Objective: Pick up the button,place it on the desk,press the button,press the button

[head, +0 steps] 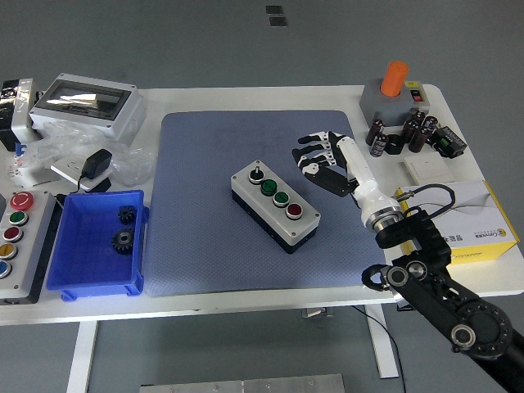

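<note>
One right hand [321,157], fingers spread & empty, hovers near rectangular grey button box [274,205] on textured blue mat [205,246].

White table [246,97], grey floor [164,41]

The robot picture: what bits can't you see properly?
Head view:
- Left hand: not in view.
- Button panel at the left: cut off by the picture edge.
- Small print on the yellow box: too small to read.
- Right hand: whether it touches the mat can't be told.
</note>
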{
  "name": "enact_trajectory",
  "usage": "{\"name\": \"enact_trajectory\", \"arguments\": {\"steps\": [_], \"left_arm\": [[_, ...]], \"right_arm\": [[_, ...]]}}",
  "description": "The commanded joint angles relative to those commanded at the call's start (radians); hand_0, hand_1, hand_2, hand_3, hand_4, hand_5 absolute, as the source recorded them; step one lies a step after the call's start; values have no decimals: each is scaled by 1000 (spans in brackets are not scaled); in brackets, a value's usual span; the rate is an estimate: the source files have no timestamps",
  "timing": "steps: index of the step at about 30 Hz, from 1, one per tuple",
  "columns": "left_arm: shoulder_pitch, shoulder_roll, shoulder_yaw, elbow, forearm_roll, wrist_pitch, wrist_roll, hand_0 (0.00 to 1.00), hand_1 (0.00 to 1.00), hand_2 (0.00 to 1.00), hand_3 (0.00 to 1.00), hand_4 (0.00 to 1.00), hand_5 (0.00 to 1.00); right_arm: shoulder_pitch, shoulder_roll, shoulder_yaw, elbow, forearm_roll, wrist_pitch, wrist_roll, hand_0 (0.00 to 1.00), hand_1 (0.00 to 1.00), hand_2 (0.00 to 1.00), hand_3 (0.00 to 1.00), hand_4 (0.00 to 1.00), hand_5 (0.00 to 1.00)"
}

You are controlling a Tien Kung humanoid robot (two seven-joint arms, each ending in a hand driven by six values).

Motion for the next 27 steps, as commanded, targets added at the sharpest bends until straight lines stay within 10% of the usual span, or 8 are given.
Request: {"name": "enact_trajectory", "arguments": {"steps": [6,12,27], "left_arm": [[2,8,-20,0,7,1,10,705,712,619,648,700,295],[-4,10,-10,0,-7,0,6,705,712,619,648,699,294],[-1,11,-22,0,-1,1,12,705,712,618,647,698,292]], "right_arm": [[67,37,-118,-27,-234,111,-207,998,998,998,998,998,568],[97,42,-126,-16,-474,112,-344,998,998,998,998,998,562],[111,51,-185,-7,-720,98,-399,998,998,998,998,998,579]]}}
